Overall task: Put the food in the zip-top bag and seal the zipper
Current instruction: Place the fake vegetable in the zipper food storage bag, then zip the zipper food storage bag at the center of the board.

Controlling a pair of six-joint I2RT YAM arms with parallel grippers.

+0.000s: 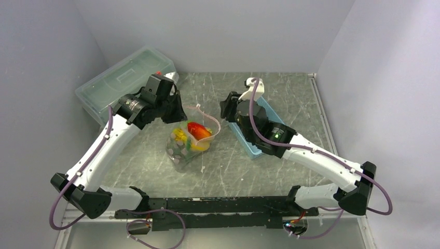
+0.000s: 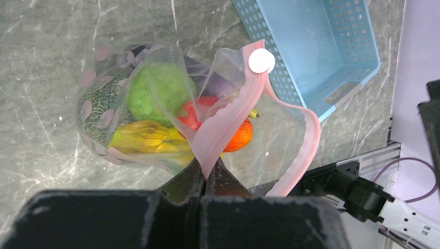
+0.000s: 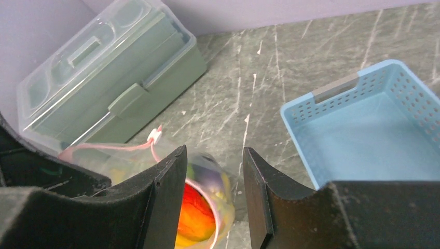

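The zip-top bag stands in the middle of the table, clear with pink dots and its mouth open upward. The food lies inside it: a green lump, yellow bananas and red-orange pieces. My left gripper is shut on the pink zipper at the bag's left rim. A white slider sits at the strip's far end. My right gripper hangs open just above the bag's right side, with a red-orange piece showing below its left finger.
A light-blue slatted basket lies under my right arm, with nothing showing inside it. A translucent lidded box stands at the back left, behind my left gripper. Grey walls close in the back and both sides.
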